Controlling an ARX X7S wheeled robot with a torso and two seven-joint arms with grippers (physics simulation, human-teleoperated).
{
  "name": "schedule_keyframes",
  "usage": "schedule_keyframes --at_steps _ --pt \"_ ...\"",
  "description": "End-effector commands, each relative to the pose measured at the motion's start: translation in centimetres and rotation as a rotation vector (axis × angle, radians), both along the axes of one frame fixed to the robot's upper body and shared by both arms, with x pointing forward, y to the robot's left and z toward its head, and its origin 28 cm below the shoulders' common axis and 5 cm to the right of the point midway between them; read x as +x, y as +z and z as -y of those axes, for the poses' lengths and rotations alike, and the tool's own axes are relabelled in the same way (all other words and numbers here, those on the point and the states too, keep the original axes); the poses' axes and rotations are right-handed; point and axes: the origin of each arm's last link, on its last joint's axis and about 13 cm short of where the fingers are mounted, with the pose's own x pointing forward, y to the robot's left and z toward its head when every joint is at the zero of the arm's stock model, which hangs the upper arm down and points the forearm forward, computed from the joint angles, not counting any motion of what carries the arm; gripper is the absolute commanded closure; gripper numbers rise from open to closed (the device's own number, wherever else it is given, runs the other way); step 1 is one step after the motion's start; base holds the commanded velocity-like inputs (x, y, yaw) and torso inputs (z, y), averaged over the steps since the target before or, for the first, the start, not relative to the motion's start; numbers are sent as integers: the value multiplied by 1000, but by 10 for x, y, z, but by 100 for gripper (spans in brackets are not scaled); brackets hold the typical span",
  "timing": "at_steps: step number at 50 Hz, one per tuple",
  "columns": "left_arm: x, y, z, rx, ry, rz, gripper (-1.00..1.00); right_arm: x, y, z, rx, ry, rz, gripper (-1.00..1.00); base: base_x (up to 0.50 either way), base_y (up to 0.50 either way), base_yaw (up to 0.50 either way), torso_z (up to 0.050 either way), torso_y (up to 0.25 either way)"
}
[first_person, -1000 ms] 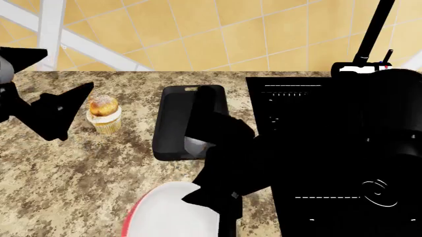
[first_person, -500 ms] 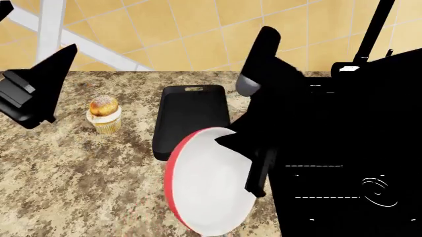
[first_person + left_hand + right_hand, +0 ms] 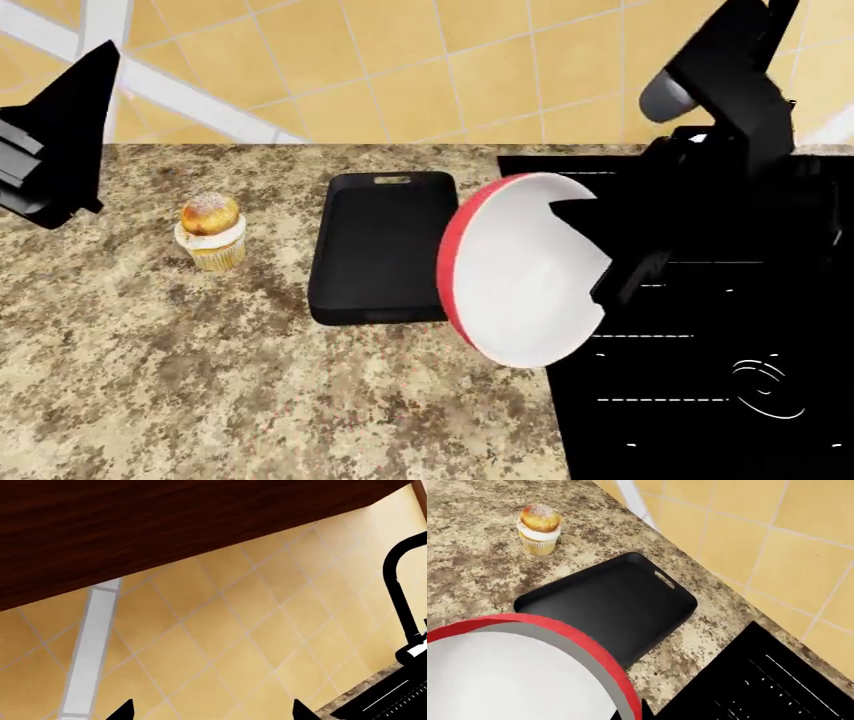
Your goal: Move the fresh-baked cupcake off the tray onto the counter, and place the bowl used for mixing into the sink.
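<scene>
Cupcake (image 3: 211,232) first: it already stands upright on the counter (image 3: 160,380), at about nine o'clock from the tray (image 3: 384,245) and clear of its rim, so you can treat that half as done. The tray itself lies bare.

What has changed in the last second is the bowl (image 3: 521,270). It was low on the counter at six o'clock in the head view; now your right gripper (image 3: 607,262) has it lifted and tipped on edge, white inside facing the camera, hanging just over the near left edge of the sink (image 3: 707,400). The pincer is pinching the bowl's rim at its three o'clock side. The right wrist view shows the red rim up close with the tray and cupcake beyond it.

That carry still has to be finished before the release. Judging from the tilt, you should bring the bowl further toward three o'clock over the basin and level it before letting go.

Your left gripper (image 3: 54,150) has risen to ten o'clock, away from everything; whether its pincer is spread or pressed together, I cannot tell.
</scene>
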Motion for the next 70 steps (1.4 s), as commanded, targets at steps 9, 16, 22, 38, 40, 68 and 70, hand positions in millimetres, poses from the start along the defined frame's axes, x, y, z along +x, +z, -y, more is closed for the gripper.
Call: schedule_keyframes --at_steps 9,16,22,38,40,68,70 --pt "3 -7 6 -37 8 39 -100 -16 -1 42 92 -242 89 100 0 0 0 0 0" --pt "8 -10 8 -30 -3 33 -100 -24 1 56 105 -321 101 100 0 0 0 0 0" --pt "11 -12 8 -28 -9 31 -100 -30 2 68 121 -397 112 100 0 0 0 0 0" --pt "17 -15 9 -19 -12 27 -100 -42 -6 86 130 -517 106 100 0 0 0 0 1" --pt "17 -15 9 -19 -12 26 -100 -42 -6 86 127 -522 105 100 0 0 0 0 0" --pt "24 -20 10 -3 -3 14 -100 -44 -29 120 102 -777 96 100 0 0 0 0 1" --pt "24 -20 10 1 2 14 -100 -43 -31 122 97 -794 98 100 0 0 0 0 0"
